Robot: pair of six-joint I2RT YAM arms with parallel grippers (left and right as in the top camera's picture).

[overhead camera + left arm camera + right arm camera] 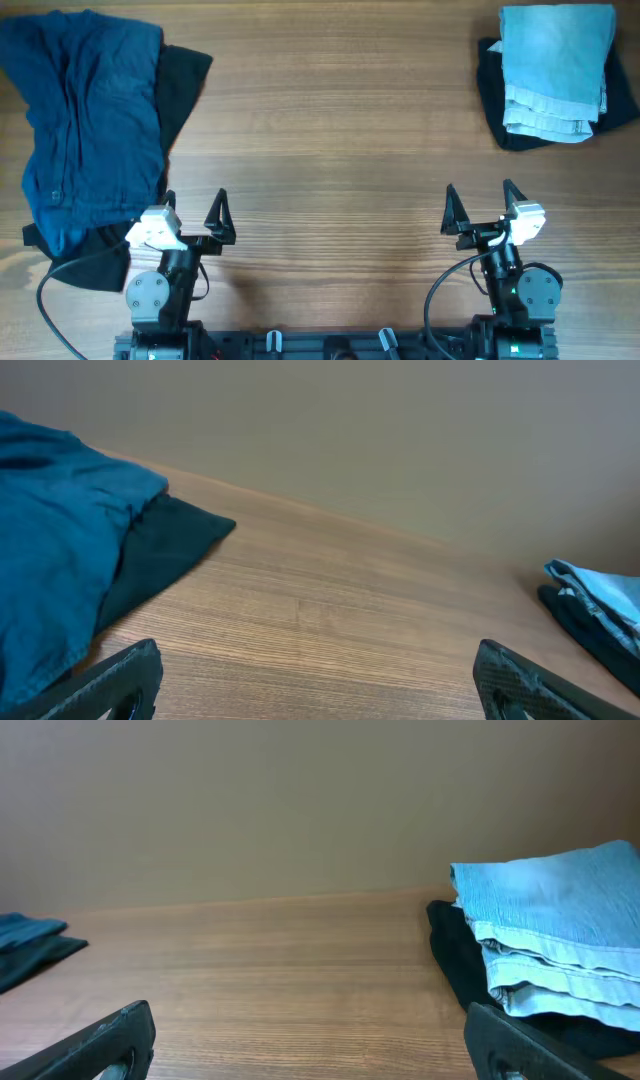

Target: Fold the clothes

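Left gripper (193, 205), right gripper (480, 195) agape; clothes (85, 130) line side edges.

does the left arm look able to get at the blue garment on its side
Probably yes: the left gripper is open, and the blue garment lies close beside it with nothing between them. A black piece lies partly under it.

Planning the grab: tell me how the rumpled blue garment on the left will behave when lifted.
The blue garment lies bunched and creased, so it will likely sag and unfurl. It overlaps a black piece, which may drag along.
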